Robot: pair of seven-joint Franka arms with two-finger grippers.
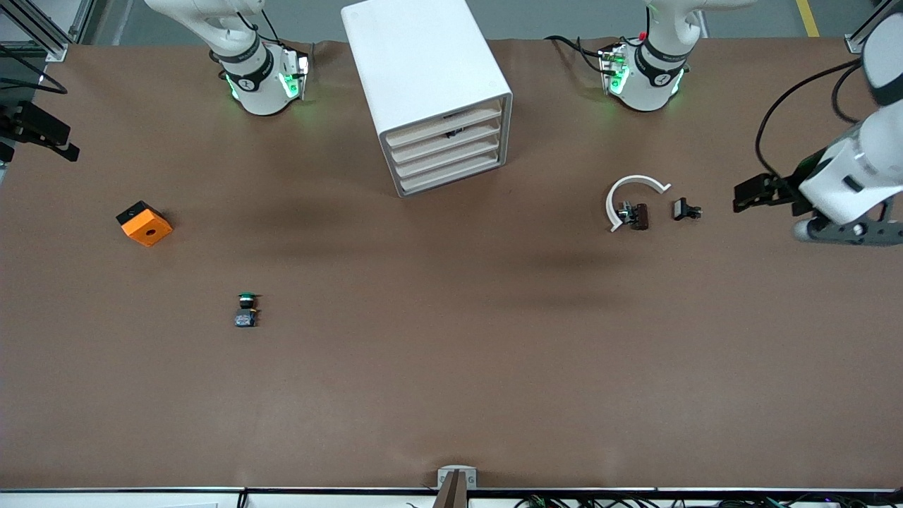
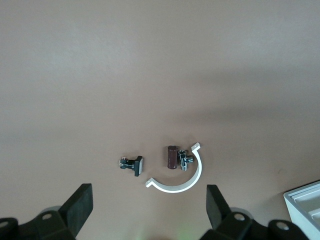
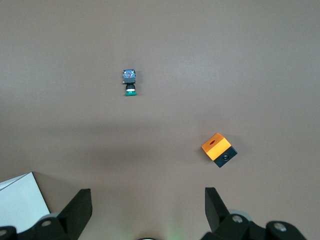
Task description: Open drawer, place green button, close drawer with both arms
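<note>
Button lies nearest the camera; drawer closed; left gripper and right gripper fingers apart

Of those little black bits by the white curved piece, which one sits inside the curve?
The brownish-black part with a metal piece on it lies inside the white arc. The other small black part lies outside it, toward the left arm's end.

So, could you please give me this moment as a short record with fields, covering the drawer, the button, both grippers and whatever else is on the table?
drawer: third from top in the white cabinet, shut
button: on the table, toward the right arm's end, nearer the front camera than the orange cube
left gripper: fingers open, empty, above the white arc and small black parts
right gripper: fingers open, empty, above bare table
task stage: nothing started
</note>
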